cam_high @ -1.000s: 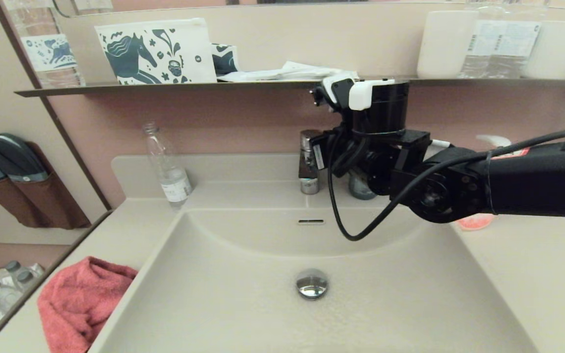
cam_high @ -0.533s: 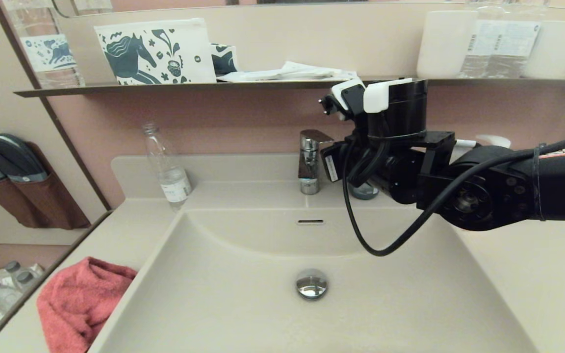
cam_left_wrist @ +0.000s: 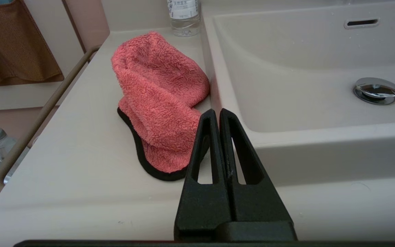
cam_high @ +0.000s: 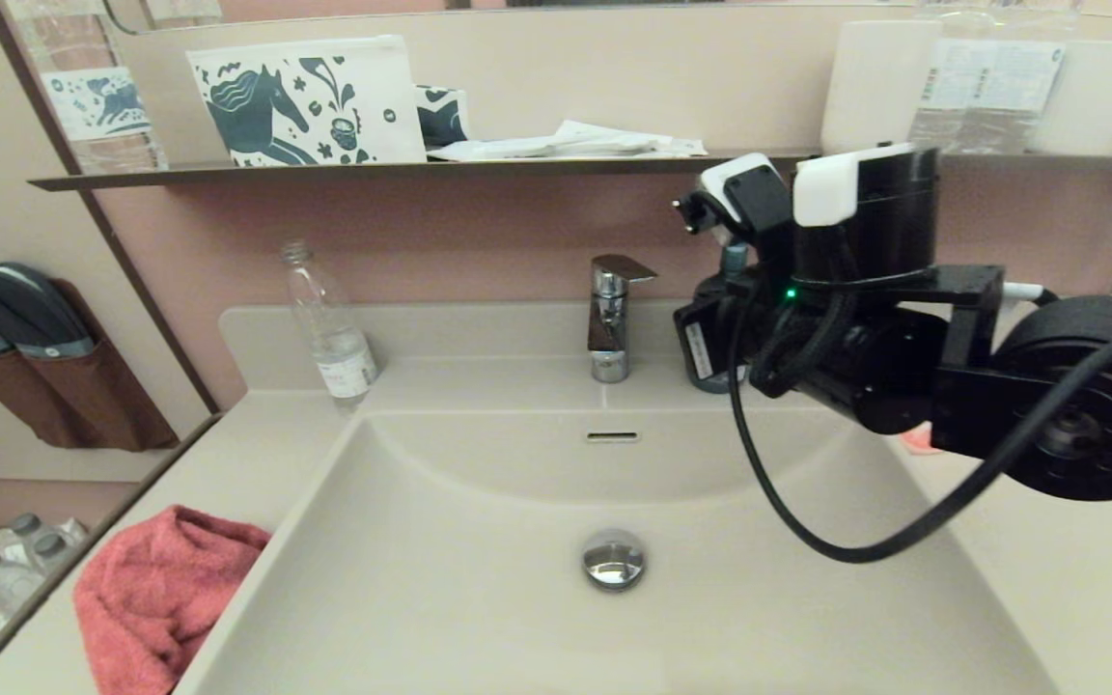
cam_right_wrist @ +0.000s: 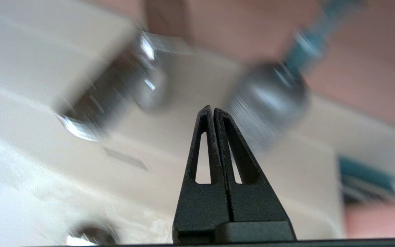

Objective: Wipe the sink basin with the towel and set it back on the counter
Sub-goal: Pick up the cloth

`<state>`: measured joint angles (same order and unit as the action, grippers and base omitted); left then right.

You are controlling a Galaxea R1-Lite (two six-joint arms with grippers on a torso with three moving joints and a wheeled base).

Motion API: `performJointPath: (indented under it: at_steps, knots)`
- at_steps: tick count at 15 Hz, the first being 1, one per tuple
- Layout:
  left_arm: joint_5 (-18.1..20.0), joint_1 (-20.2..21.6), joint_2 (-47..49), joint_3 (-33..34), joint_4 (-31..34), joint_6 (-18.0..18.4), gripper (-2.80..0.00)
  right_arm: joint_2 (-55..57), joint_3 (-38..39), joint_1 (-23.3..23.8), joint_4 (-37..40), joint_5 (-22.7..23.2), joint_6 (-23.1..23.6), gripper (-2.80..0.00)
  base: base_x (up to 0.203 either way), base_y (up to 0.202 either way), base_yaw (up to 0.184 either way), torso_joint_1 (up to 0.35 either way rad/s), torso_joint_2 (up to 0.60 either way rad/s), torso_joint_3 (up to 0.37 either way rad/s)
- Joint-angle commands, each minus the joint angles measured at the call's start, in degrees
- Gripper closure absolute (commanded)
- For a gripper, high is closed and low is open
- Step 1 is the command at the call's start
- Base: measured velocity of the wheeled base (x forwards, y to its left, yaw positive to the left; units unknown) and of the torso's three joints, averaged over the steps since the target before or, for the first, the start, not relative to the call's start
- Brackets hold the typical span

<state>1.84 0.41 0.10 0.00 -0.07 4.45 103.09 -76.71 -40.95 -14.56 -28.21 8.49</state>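
The coral-pink towel (cam_high: 165,598) lies bunched on the counter (cam_high: 228,454) just left of the sink basin (cam_high: 479,579), with its black trim showing in the left wrist view (cam_left_wrist: 159,96). The basin holds only its chrome drain plug (cam_high: 614,560) and overflow slot (cam_high: 612,436). My left gripper (cam_left_wrist: 216,111) is shut and empty, low over the counter's front edge, with its tips beside the towel's near end. It is outside the head view. My right arm (cam_high: 865,328) hangs over the basin's back right corner. Its gripper (cam_right_wrist: 213,109) is shut on nothing and points towards the faucet.
The chrome faucet (cam_high: 611,319) stands behind the basin, with a grey bottle with a teal top to its right. A clear bottle (cam_high: 329,328) stands at the back left of the counter. A shelf (cam_high: 324,172) with pouches and mugs runs above.
My right arm has swung to the right and nearer to me, uncovering the faucet. The towel and the basin look the same.
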Motion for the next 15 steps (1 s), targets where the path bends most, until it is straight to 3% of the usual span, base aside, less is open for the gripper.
performJointPath:
  at_steps: [1, 3, 8, 12, 15]
  knots:
    - [0.01, 0.02, -0.01, 0.0, -0.01, 0.03, 0.0, -8.93, 8.7, 0.5, -0.19, -0.98, -0.06, 0.0, 0.0, 0.0, 0.0, 0.0, 0.0, 0.0]
    - [0.01, 0.02, -0.01, 0.0, -0.01, 0.03, 0.0, -15.32, 14.82, 2.35, -0.15, -2.33, -1.2, 0.0, 0.0, 0.0, 0.0, 0.0, 0.0, 0.0]
    - [0.01, 0.02, -0.01, 0.0, -0.01, 0.03, 0.0, -29.87, 27.11, 16.66, -0.11, -8.72, -4.17, 0.0, 0.0, 0.0, 0.0, 0.0, 0.0, 0.0]
    - [0.0, 0.02, -0.01, 0.0, -0.01, 0.03, 0.0, -44.56, 32.13, 29.57, 0.36, -12.73, -2.3, 0.0, 0.0, 0.0, 0.0, 0.0, 0.0, 0.0]
    - [0.01, 0.11, -0.01, 0.0, -0.01, 0.03, 0.0, -58.05, 34.88, 35.8, 2.68, -13.35, -1.32, 0.0, 0.0, 0.0, 0.0, 0.0, 0.0, 0.0]
